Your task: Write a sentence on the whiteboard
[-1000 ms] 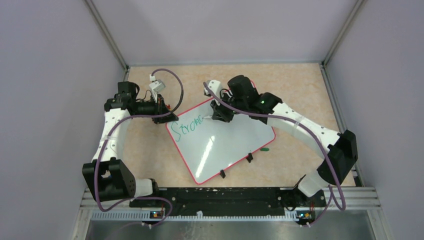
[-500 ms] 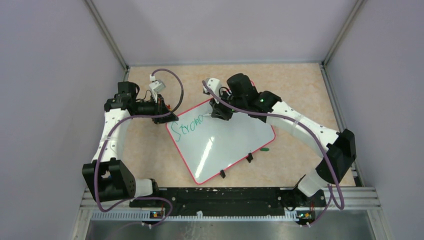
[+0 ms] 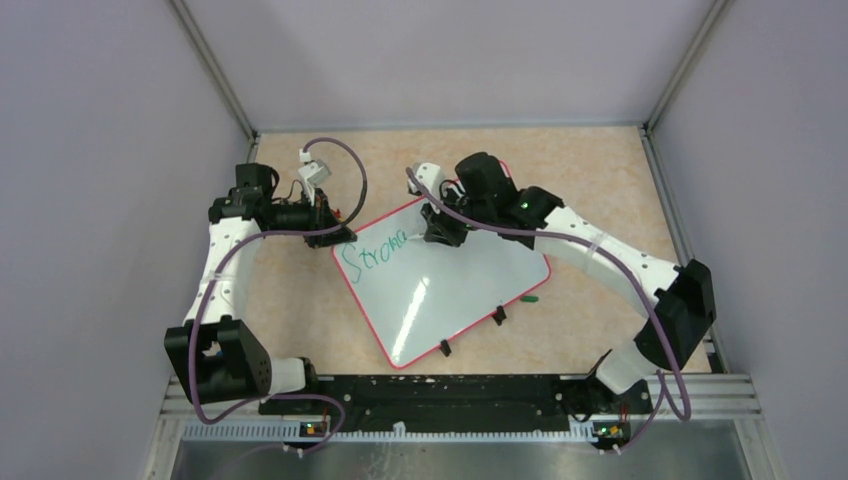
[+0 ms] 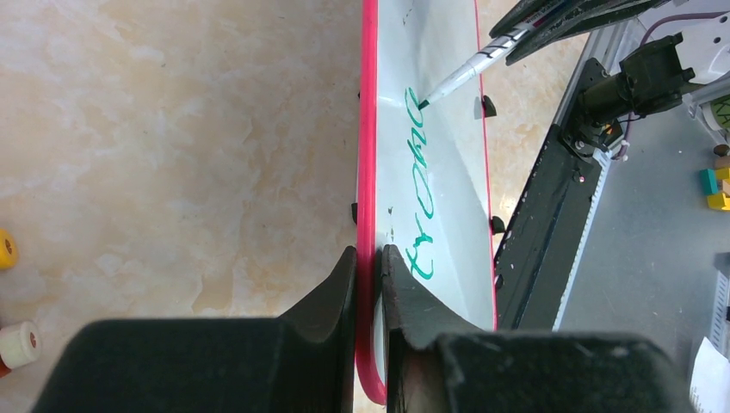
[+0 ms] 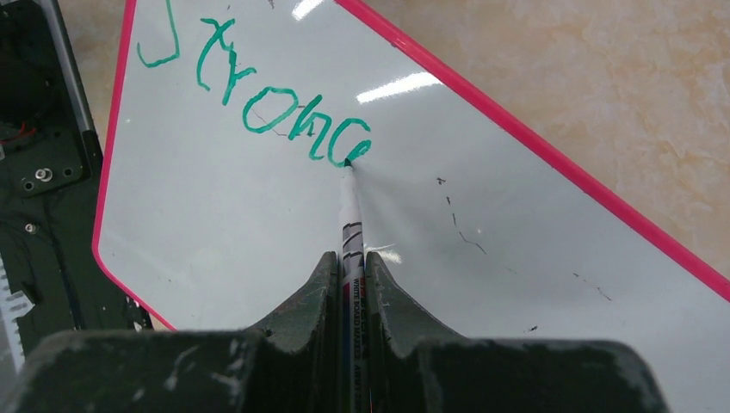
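Note:
The whiteboard (image 3: 450, 290) lies tilted on the table, with a red-pink rim and black clips on its near edge. Green handwriting (image 3: 370, 250) reading "Strong", its last letter partly drawn, runs along its far left; it shows too in the right wrist view (image 5: 275, 107) and the left wrist view (image 4: 420, 181). My left gripper (image 3: 335, 235) is shut on the board's rim (image 4: 368, 172) at the far left corner. My right gripper (image 3: 440, 232) is shut on a white marker (image 5: 351, 232), its green tip touching the board at the last letter.
A small green cap (image 3: 530, 298) lies on the table by the board's right corner. Small coloured pieces (image 4: 7, 249) lie at the left edge of the left wrist view. The black mounting rail (image 3: 440, 392) runs along the near edge. Grey walls enclose the table.
The right gripper has shifted slightly with the marker, and the last green letter has grown. The left gripper and the board have not moved.

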